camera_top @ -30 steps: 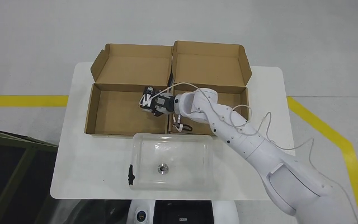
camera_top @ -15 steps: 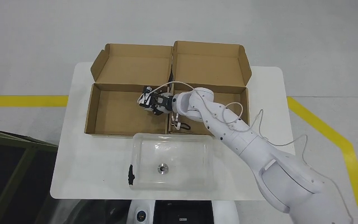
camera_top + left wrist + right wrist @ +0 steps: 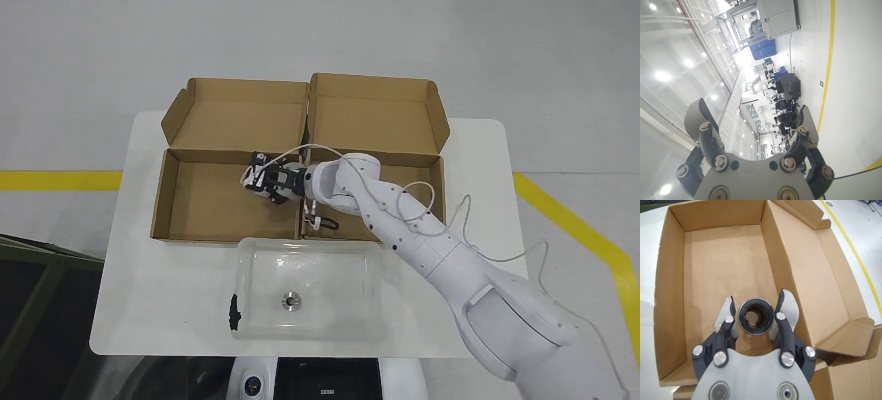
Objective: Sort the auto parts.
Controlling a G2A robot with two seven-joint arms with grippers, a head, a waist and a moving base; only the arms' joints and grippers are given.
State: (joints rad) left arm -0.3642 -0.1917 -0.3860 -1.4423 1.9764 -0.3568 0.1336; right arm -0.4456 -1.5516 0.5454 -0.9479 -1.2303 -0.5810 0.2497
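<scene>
A short metal sleeve with a black rim [image 3: 754,318] sits between the fingers of my right gripper [image 3: 756,295], inside the left cardboard box [image 3: 719,262]. The fingers are spread, and a narrow gap shows on each side of the sleeve. In the top view this gripper [image 3: 256,180] is low over the right part of the left box [image 3: 205,200]. My left gripper [image 3: 753,113] is open with nothing in it and points about level out into the hall.
A clear plastic bin [image 3: 370,300] at the table's front holds a small round metal part [image 3: 291,298], and a black part [image 3: 234,312] lies at its left rim. The right cardboard box [image 3: 428,178] has a dark loop of my right arm's cable over it near its front left corner.
The right gripper has shifted slightly to the left over the left box. The bin's parts have not moved.
</scene>
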